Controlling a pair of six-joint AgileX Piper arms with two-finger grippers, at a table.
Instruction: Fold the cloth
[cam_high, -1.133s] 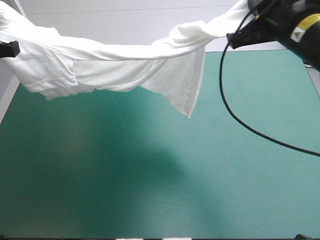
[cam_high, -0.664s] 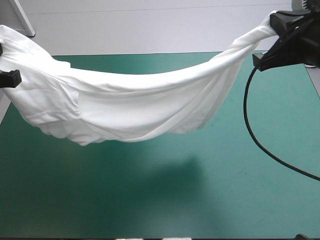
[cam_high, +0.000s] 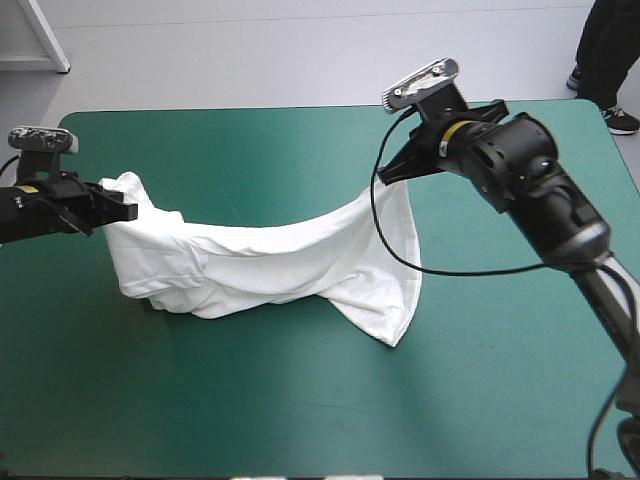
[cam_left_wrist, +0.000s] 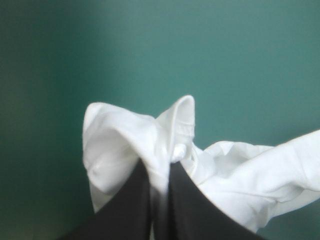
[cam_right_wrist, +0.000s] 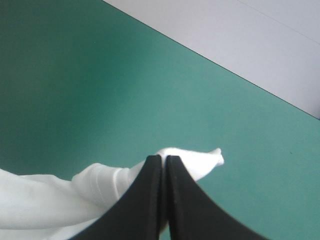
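Note:
The white T-shirt (cam_high: 270, 262) hangs stretched between both grippers, its middle sagging onto the teal-green table (cam_high: 300, 400). One corner trails toward the table's front at the right. My left gripper (cam_high: 118, 207) is near the table's left edge, shut on a bunched end of the T-shirt (cam_left_wrist: 150, 145); cloth sits pinched between its black fingers (cam_left_wrist: 130, 200). Right of the table's centre, my right gripper (cam_high: 392, 172) holds the other end well above the table. It is shut on the T-shirt (cam_right_wrist: 190, 162), and a small tip of cloth pokes out ahead of its fingers (cam_right_wrist: 150, 200).
Bare teal-green cover lies in front of the T-shirt and along the right side. The far table edge (cam_right_wrist: 225, 70) runs close beyond my right gripper.
Both arms have come down from high up. The T-shirt, hanging in the air earlier, now rests on the table in its middle. The grippers are lower and closer together.

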